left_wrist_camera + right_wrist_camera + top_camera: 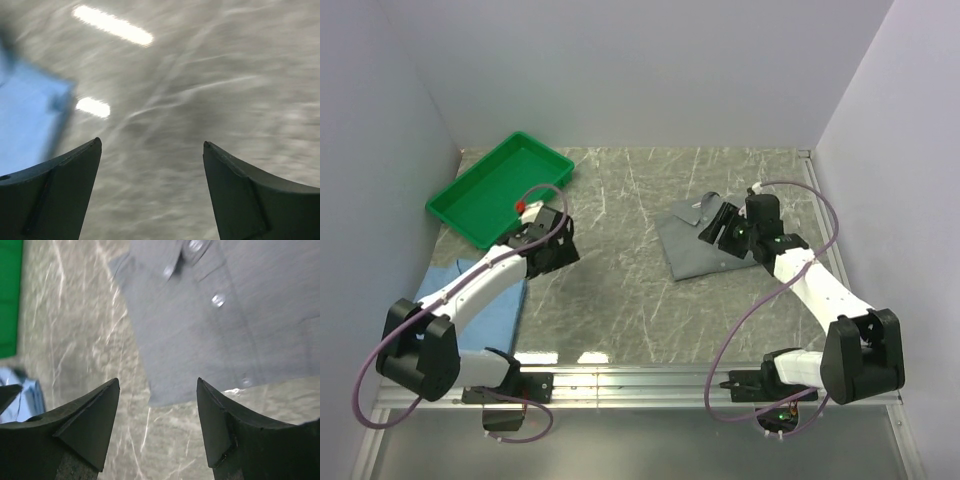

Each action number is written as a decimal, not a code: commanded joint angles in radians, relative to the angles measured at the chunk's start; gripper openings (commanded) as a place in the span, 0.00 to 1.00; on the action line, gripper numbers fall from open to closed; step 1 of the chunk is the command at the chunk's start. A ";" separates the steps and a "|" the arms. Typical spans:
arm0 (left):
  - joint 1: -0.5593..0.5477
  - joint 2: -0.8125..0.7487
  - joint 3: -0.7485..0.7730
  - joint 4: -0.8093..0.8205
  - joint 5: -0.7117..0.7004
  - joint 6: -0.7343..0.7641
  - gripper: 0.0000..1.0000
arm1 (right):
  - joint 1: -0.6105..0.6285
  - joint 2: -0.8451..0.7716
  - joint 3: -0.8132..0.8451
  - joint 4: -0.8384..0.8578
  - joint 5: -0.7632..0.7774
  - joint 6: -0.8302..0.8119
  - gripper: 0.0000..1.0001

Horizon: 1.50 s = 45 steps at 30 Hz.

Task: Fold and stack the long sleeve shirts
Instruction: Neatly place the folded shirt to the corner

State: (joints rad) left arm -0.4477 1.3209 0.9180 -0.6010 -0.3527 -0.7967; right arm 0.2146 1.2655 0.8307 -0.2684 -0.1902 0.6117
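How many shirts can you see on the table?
2. The grey shirt lies folded right of the middle. The light blue shirt lies at the near left edge, partly hidden under the left arm.

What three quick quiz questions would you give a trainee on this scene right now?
1. True or false: the grey shirt lies stacked on the blue shirt.
2. What does the left hand hold? A the grey shirt, B the blue shirt, C nothing.
3. Fill in: the right hand hangs open over the edge of the ___ shirt.
Key: 1 false; 2 C; 3 grey.
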 commanded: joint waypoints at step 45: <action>0.008 0.457 0.329 -0.076 0.282 -0.183 0.08 | -0.004 -0.126 -0.019 0.023 -0.065 -0.099 0.69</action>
State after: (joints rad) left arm -0.3912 1.7355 1.1484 -0.7498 -0.2123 -0.8928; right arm 0.2131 1.1831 0.7780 -0.2363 -0.2859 0.5270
